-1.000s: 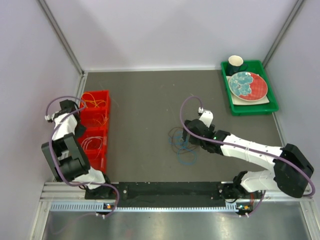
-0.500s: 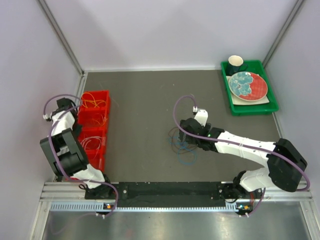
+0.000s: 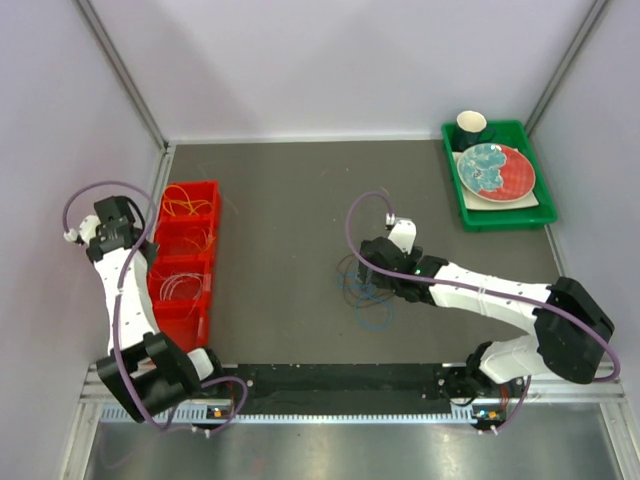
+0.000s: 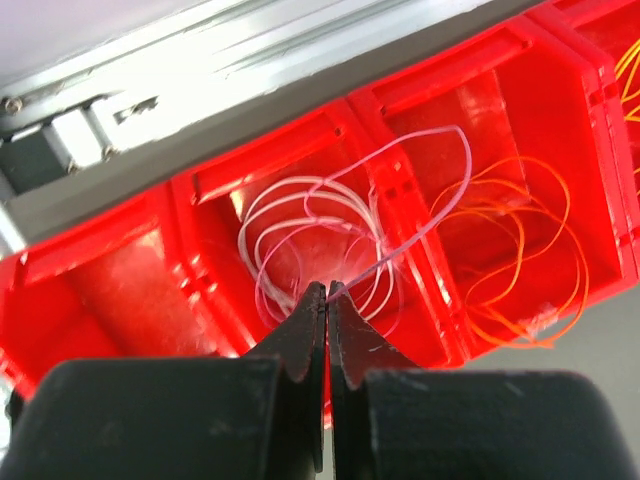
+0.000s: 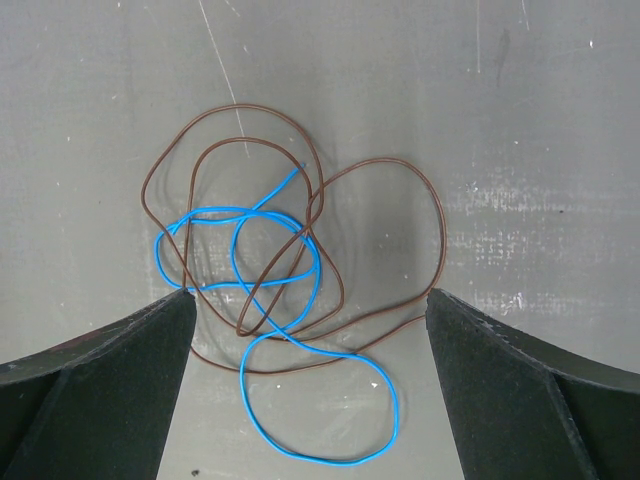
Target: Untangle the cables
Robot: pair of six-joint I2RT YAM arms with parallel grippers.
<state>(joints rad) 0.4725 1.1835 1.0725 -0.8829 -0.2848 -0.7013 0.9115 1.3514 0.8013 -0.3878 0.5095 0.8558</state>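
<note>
In the left wrist view my left gripper [image 4: 327, 288] is shut, and a thin pink cable [image 4: 455, 200] runs out from between its tips. That cable loops over the divider of the red bin [image 4: 110, 290]. A white cable [image 4: 265, 215] lies coiled in the middle compartment. An orange cable [image 4: 520, 260] fills the compartment beside it. Seen from above, the left gripper [image 3: 118, 218] hangs just left of the bin [image 3: 205, 190]. My right gripper [image 5: 310, 300] is wide open above a blue cable [image 5: 320, 455] tangled with a dark brown cable [image 5: 437, 230] on the table, touching neither. The top view shows this tangle [image 3: 372, 305] by the right gripper [image 3: 368, 272].
A green tray [image 3: 500, 215] at the back right holds a plate [image 3: 495, 170] and a dark cup [image 3: 471, 125]. Walls close in on the left, back and right. The metal rail [image 3: 330, 385] with both arm bases runs along the near edge.
My left gripper went from open to shut and rose up from the bin. The right gripper shifted slightly left over the tangle, then held still.
</note>
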